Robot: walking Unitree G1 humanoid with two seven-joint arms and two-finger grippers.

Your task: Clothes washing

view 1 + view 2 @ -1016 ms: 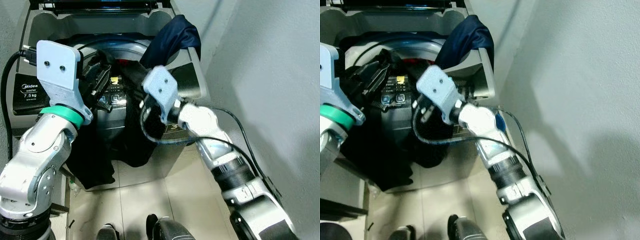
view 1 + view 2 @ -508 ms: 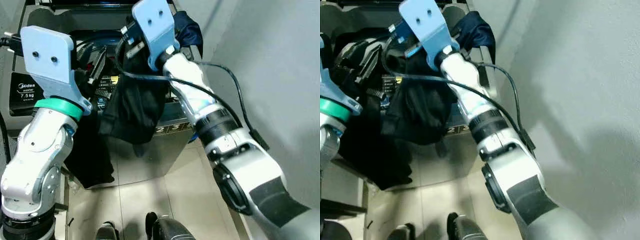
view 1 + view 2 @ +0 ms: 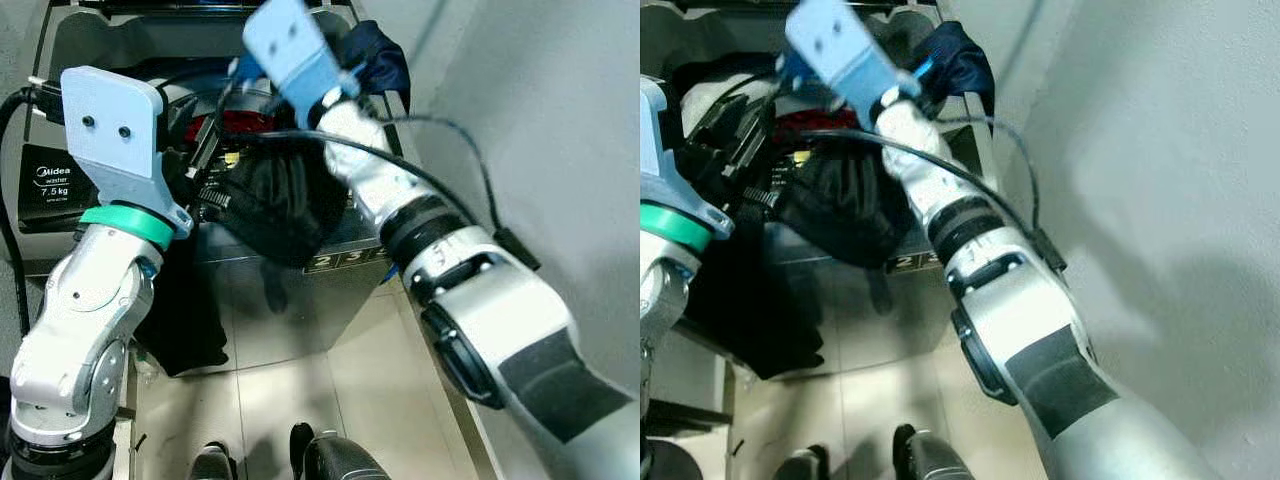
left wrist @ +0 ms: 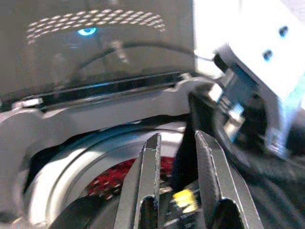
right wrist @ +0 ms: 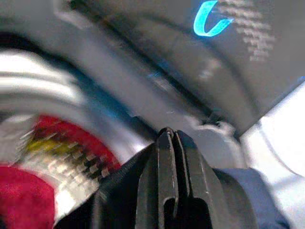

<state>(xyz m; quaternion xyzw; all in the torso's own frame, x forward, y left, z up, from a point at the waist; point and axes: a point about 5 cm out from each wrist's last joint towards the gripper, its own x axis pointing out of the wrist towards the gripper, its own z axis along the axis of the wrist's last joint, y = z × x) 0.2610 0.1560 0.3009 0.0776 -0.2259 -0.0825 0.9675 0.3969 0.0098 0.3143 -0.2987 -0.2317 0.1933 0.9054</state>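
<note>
A grey top-loading washing machine [image 3: 55,185] stands with its lid up. Red cloth [image 3: 238,122] lies in its drum. My right gripper [image 5: 167,137] is shut on a black garment [image 3: 280,200], which hangs bunched over the drum's front rim. My left gripper [image 4: 177,157] hovers at the near left of the drum mouth, open by a narrow gap, with dark cloth behind its fingers. A navy garment [image 3: 378,50] is draped over the machine's right rim. Another black garment [image 3: 185,310] hangs down the machine's front.
A grey wall [image 3: 540,120] runs close along the machine's right side. Beige floor tiles [image 3: 290,380] lie in front of the machine, with my feet [image 3: 320,455] at the near edge. Cables loop around both wrists.
My right arm has raised the black garment from the machine's front panel up to the drum mouth. The cloth now hangs higher and more bunched. My left arm has barely moved.
</note>
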